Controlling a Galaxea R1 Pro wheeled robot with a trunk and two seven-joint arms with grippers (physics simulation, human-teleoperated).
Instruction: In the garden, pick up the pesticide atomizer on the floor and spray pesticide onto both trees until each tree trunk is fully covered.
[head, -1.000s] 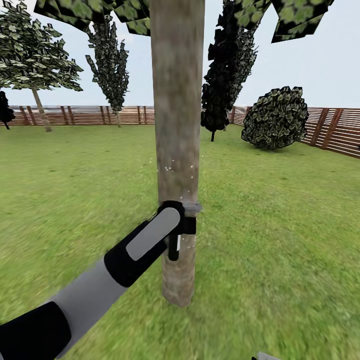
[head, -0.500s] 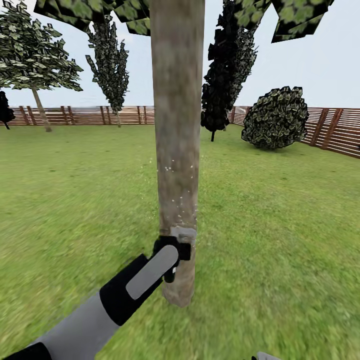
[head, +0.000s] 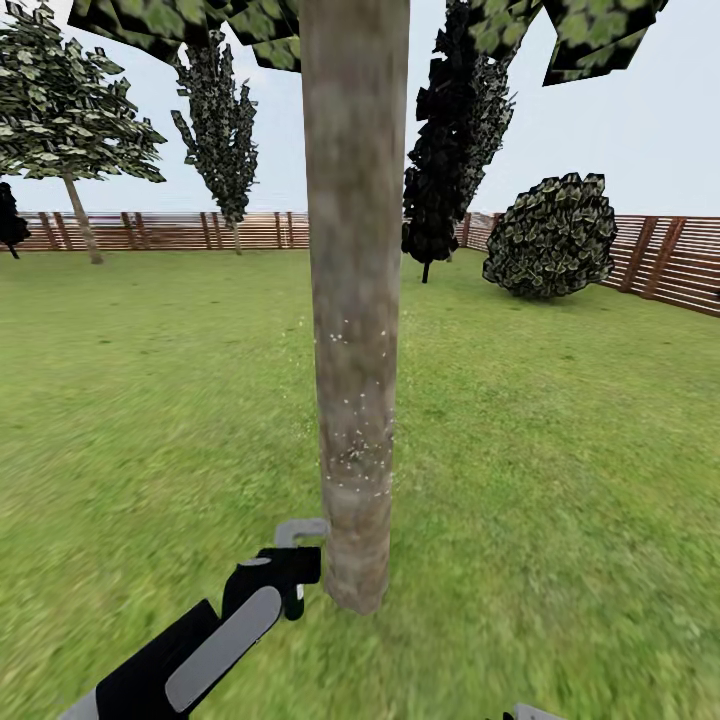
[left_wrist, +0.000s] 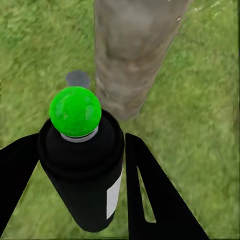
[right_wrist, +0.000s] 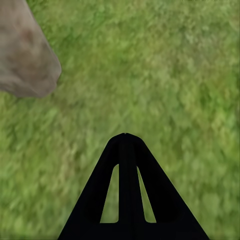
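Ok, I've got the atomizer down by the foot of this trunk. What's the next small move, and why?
Probably hold the left gripper low and keep spraying at the base. The pesticide atomizer sits shut between its fingers, nozzle beside the tree trunk. White pesticide specks dot only the middle band; the bark below looks bare. After that, the upper trunk seems unsprayed too.

your head camera faces forward across the lawn, tree trunk (head: 355, 300) close and centred, both wrist cameras look down at grass, sharing the trunk's base
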